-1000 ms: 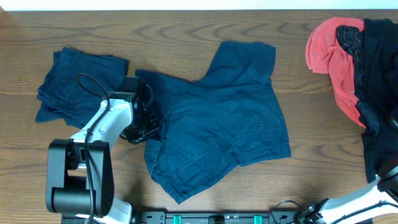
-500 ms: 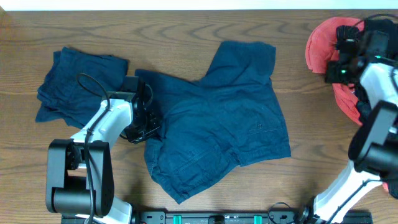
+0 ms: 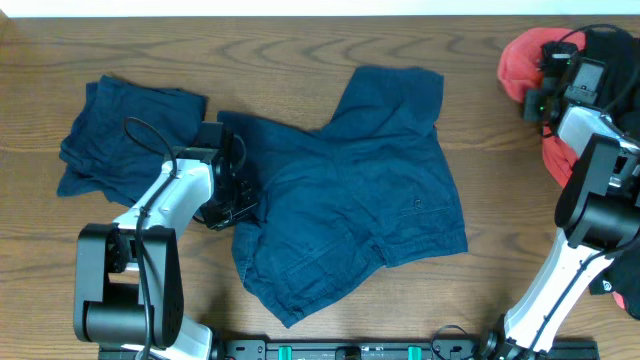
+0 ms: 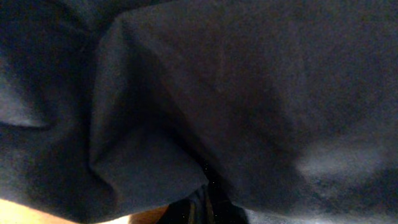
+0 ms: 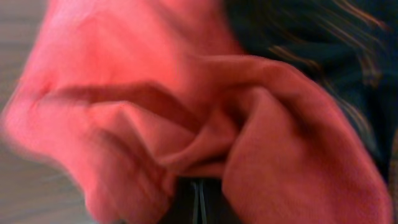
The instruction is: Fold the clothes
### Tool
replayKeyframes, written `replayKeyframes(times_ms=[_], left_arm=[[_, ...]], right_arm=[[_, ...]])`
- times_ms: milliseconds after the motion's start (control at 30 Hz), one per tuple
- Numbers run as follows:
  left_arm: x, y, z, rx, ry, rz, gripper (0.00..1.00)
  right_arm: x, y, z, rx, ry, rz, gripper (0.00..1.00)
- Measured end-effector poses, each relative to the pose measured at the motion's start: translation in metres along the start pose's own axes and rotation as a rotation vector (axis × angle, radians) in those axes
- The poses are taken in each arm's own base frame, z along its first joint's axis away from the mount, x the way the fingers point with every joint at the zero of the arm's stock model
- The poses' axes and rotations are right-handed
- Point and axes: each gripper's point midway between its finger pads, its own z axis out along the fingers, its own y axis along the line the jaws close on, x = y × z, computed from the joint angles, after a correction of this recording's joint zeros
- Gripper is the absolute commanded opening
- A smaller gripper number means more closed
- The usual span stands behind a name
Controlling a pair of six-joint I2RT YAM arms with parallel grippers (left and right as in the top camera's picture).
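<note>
Shorts: dark navy shorts (image 3: 360, 190) lie spread flat in the middle of the worktop (image 3: 300, 45), one leg reaching toward the far edge and the waistband toward the near edge.
Folded navy garment: a second dark blue piece (image 3: 115, 135) sits folded at the left of the worktop, just beside the shorts' left edge.
Left arm: it rises from its base at the near left corner and bends inward, so the wrist sits low over the shorts' left edge.
Left hand: the left hand (image 3: 232, 205) is closed tight on the shorts' left edge. In the left wrist view, navy cloth (image 4: 249, 93) fills the frame and creases run down toward the fingers at the bottom.
Right arm: it stands up from the near right corner and stretches away to the far right corner, with the wrist turned over the heap of clothes there.
Right hand: the right hand (image 3: 540, 95) is pinched closed on a red garment (image 3: 515, 65). In the right wrist view, red folds (image 5: 124, 124) bunch around the fingertips.
Heap at far right: a black garment (image 3: 615, 60) lies against the red one, partly over it.
</note>
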Motion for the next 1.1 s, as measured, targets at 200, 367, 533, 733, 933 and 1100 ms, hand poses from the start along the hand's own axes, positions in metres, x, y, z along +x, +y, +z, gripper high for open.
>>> replayKeyframes(times_ms=[200, 367, 533, 733, 933, 1100], left_arm=[[-0.002, -0.001, 0.0, 0.005, -0.008, 0.001, 0.06], [-0.006, -0.004, 0.0, 0.014, -0.024, 0.005, 0.06], [-0.008, -0.005, 0.0, 0.018, -0.031, 0.006, 0.06], [-0.008, -0.005, 0.0, 0.018, -0.031, 0.006, 0.06], [-0.008, -0.005, 0.0, 0.019, -0.032, 0.006, 0.06], [-0.008, -0.005, 0.0, 0.018, -0.031, 0.006, 0.06]], right_arm=[[0.011, -0.08, 0.002, 0.2, -0.022, 0.147, 0.01], [0.035, -0.144, -0.006, 0.286, -0.01, 0.285, 0.03], [0.042, -0.157, -0.009, 0.238, -0.006, 0.311, 0.26], [0.022, -0.085, -0.022, -0.051, 0.013, 0.172, 0.36], [-0.037, 0.034, -0.102, -0.35, -0.028, -0.014, 0.35], [-0.047, 0.121, -0.156, -0.515, -0.001, -0.147, 0.45]])
